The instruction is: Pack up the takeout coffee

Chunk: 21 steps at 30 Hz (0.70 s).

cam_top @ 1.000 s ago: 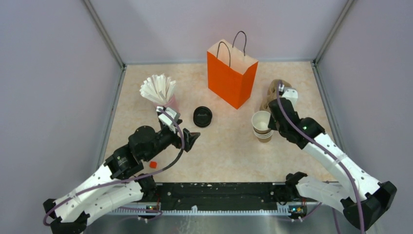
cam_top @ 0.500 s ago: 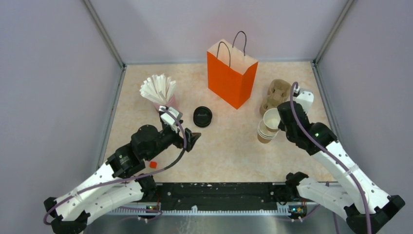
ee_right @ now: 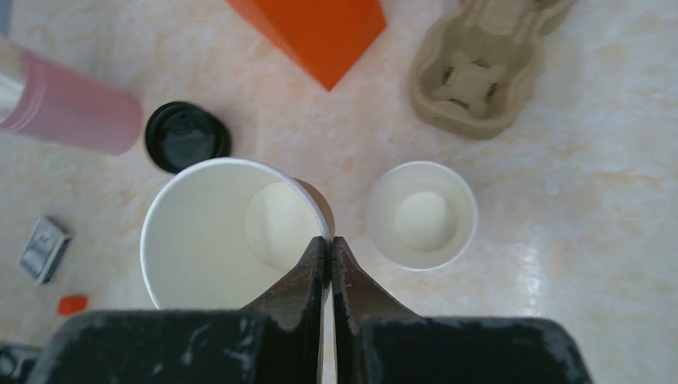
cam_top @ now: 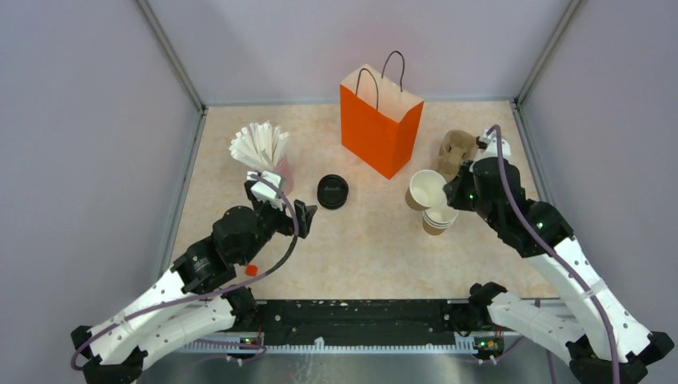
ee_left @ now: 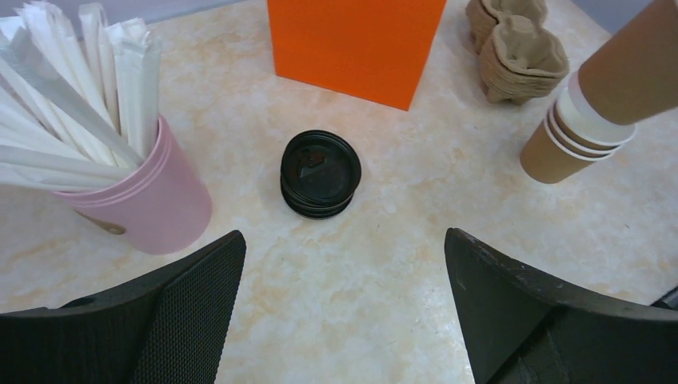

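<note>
My right fingers [ee_right: 313, 276] clamp an empty paper cup [ee_right: 208, 240] by its rim; left fingers [ee_left: 188, 304] apart, facing black lids [ee_left: 320, 174].

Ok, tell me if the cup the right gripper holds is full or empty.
Empty: the cup shows a bare white wall and bottom in the right wrist view, with no lid.

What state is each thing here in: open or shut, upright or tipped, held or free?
single cup: held up, tilted, lidless, empty.
right gripper: shut on the single cup's rim.
left gripper: open, holding nothing.
cup stack: upright, lidless, free.
black lids: stacked flat, free.
orange bag: upright, top open.
pink holder: upright, full of wrapped straws.
cup carriers: stacked, empty.
</note>
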Each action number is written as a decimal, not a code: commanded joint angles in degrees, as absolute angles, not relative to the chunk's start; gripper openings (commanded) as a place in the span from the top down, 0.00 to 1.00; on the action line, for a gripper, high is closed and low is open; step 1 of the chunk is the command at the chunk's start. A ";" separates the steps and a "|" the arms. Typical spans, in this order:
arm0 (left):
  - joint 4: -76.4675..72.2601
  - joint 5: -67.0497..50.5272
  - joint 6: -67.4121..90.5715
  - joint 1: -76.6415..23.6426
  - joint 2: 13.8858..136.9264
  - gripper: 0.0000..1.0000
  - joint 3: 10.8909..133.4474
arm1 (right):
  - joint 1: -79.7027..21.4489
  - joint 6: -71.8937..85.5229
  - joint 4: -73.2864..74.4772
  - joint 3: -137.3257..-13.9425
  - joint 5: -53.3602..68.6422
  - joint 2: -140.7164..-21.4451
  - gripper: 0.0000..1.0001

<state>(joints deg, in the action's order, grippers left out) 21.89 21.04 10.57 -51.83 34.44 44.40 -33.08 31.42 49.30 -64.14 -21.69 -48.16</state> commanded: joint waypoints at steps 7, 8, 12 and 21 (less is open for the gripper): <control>25.66 31.71 11.93 -51.78 38.65 0.01 49.08 | -43.79 35.30 35.25 -56.01 -9.22 -54.92 1.00; 25.73 31.85 12.14 -51.77 38.56 0.01 48.93 | -46.55 36.07 34.35 -54.91 -10.48 -55.72 1.00; 26.46 32.02 13.70 -51.79 38.16 0.01 48.22 | -53.68 39.27 31.12 -50.46 -13.51 -60.14 1.00; 27.34 30.30 15.75 -51.77 37.87 0.01 46.31 | -58.18 40.34 26.69 -48.71 -16.38 -67.45 1.00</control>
<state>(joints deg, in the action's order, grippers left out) 27.90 30.87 14.02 -51.86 38.63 46.81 -56.51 39.09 31.66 -47.99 -12.97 -66.28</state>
